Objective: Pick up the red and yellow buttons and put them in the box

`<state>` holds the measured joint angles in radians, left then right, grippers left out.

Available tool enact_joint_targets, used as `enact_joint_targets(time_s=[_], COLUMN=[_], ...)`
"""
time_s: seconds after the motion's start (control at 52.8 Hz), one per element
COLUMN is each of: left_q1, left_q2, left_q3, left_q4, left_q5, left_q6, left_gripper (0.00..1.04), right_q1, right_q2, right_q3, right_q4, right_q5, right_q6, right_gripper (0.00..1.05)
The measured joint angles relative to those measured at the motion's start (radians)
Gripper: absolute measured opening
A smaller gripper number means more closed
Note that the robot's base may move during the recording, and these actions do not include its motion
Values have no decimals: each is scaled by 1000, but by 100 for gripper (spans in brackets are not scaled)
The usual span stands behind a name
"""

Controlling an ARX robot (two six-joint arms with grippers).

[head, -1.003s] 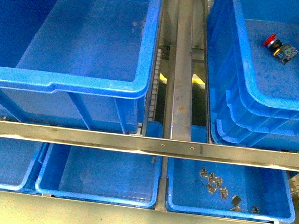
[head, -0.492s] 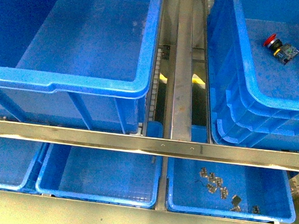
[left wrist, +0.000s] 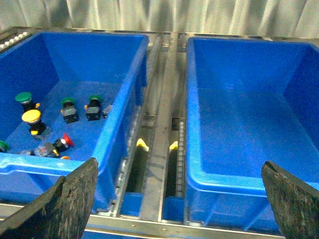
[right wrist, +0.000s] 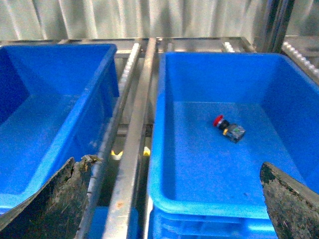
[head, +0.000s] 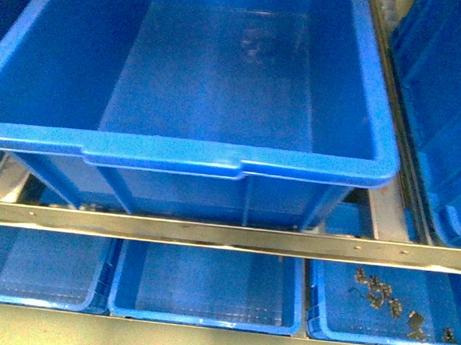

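Observation:
In the left wrist view, a large blue crate (left wrist: 130,94) holds the loose buttons: a yellow-capped one (left wrist: 31,117) and a red-capped one (left wrist: 66,141) lie among green-capped switches (left wrist: 68,106). My left gripper (left wrist: 179,204) hangs open in front of the gap between that crate and an empty one, holding nothing. In the right wrist view, the box (right wrist: 209,201), with its doubled rim, holds one red button (right wrist: 219,121) on a grey body. My right gripper (right wrist: 174,204) is open over the box's near rim. In the front view only the box's edge (head: 452,139) shows.
An empty single-rimmed blue crate (head: 216,157) fills the middle of the front view. A metal bar (head: 226,239) crosses below it. Under the bar sit shallow blue trays (head: 206,316); the right one holds small metal parts (head: 383,295). Steel rails (right wrist: 132,149) run between the crates.
The front view has swung left: the empty crate now sits in the middle, and the box with its red button has slid to the right edge, the button out of sight.

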<state>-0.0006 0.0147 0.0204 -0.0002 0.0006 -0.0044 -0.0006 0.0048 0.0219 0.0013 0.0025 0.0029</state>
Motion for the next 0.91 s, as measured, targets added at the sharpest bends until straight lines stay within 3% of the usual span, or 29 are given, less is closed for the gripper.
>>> enact_joint_targets(time_s=[0.908], left_q1=[0], left_q2=[0], left_q3=[0], left_q4=[-1], left_q5=[-1], left_q6=[0], left_gripper=[97], right_q1=[0], right_q2=[0], right_q3=[-2], right_q4=[-3], right_q5=[-5], right_q6=[0], right_gripper=[98])
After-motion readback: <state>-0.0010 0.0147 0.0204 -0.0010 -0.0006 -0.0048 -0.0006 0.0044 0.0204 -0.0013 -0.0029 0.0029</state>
